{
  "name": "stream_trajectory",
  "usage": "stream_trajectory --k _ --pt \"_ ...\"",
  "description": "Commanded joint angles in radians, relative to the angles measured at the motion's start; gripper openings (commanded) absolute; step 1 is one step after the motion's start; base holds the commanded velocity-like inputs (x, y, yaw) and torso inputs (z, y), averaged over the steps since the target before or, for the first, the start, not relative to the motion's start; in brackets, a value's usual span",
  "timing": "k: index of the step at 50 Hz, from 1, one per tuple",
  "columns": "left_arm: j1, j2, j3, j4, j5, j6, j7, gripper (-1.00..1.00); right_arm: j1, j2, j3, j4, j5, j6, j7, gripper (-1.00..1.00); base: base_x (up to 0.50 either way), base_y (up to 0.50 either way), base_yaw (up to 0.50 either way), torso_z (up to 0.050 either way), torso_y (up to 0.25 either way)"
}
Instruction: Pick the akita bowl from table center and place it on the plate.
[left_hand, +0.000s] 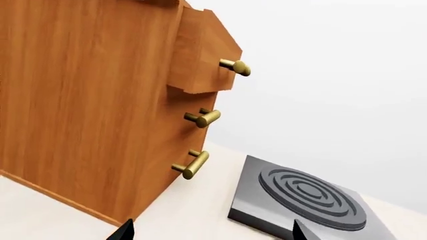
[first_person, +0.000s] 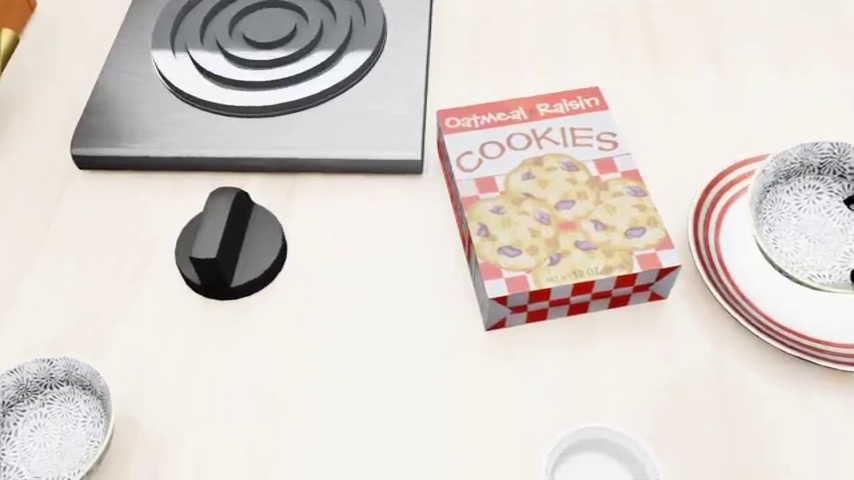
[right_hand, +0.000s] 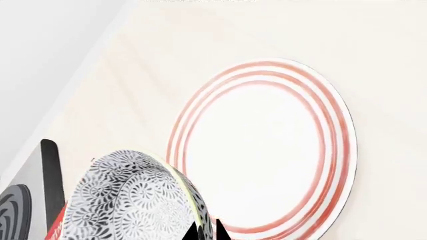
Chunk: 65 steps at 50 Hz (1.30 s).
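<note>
The akita bowl (right_hand: 127, 200), with a grey-and-white floral pattern, is tilted and pinched at its rim by my right gripper (right_hand: 207, 232), which is shut on it. In the head view the same bowl (first_person: 807, 215) overlaps the far part of the plate (first_person: 747, 290), a wide white plate with red rings at the right edge. The right wrist view shows the plate (right_hand: 267, 145) bare, beyond the bowl. I cannot tell whether bowl and plate touch. My left gripper (left_hand: 212, 232) is open over bare table, with nothing between its fingers.
A second floral bowl (first_person: 47, 420) sits at the front left and a white cup (first_person: 601, 460) at the front edge. A cookie box (first_person: 554, 205) lies left of the plate. A black knob (first_person: 230, 243) and a stove plate (first_person: 254, 80) are at the back left. A wooden drawer cabinet (left_hand: 80, 100) stands beside the stove plate (left_hand: 307, 200).
</note>
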Motion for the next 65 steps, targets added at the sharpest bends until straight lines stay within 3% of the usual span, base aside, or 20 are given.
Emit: stream_trajectory --k 1,18,35,65 --pt "0.014 -0.003 -0.012 0.017 -0.034 0.009 0.002 1.0 0.021 0.008 0.0 0.01 0.012 -0.015 -0.008 -1.0 0.0 0.0 0.0 0.0 0.0" --pt "0.028 -0.016 -0.014 0.05 -0.033 0.01 -0.008 1.0 0.118 0.067 -0.08 0.312 -0.108 -0.105 -0.218 -1.0 0.0 0.0 0.0 0.0 0.0" --pt "0.035 -0.019 -0.008 0.053 -0.033 0.013 -0.012 1.0 0.152 0.085 -0.089 0.382 -0.145 -0.155 -0.235 -1.0 0.0 0.0 0.0 0.0 0.0" --pt "0.06 -0.033 -0.016 0.081 -0.043 0.021 -0.022 1.0 0.227 0.081 -0.209 0.662 -0.296 -0.299 -0.456 -1.0 0.0 0.0 0.0 0.0 0.0"
